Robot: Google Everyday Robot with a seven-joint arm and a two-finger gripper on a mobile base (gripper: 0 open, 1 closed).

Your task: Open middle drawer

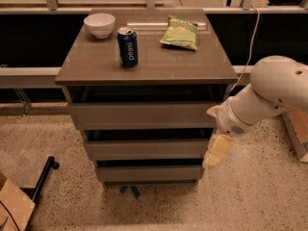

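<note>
The grey-brown cabinet has three handleless drawer fronts. The middle drawer (147, 149) is the mid-sized front, between the taller top front (142, 115) and the narrow bottom front (149, 173). All three fronts look pushed in, with dark gaps above them. My gripper (212, 160) is cream-coloured and points down from the white arm (269, 93). It hangs at the cabinet's right side, level with the right end of the middle drawer front and close to or touching it.
On the cabinet top (192, 64) stand a white bowl (99, 24), a blue Pepsi can (127, 46) and a green snack bag (180, 32). A black stand foot (41, 179) and a cardboard box (12, 208) are at the lower left. A wooden crate edge (298, 129) is at the right.
</note>
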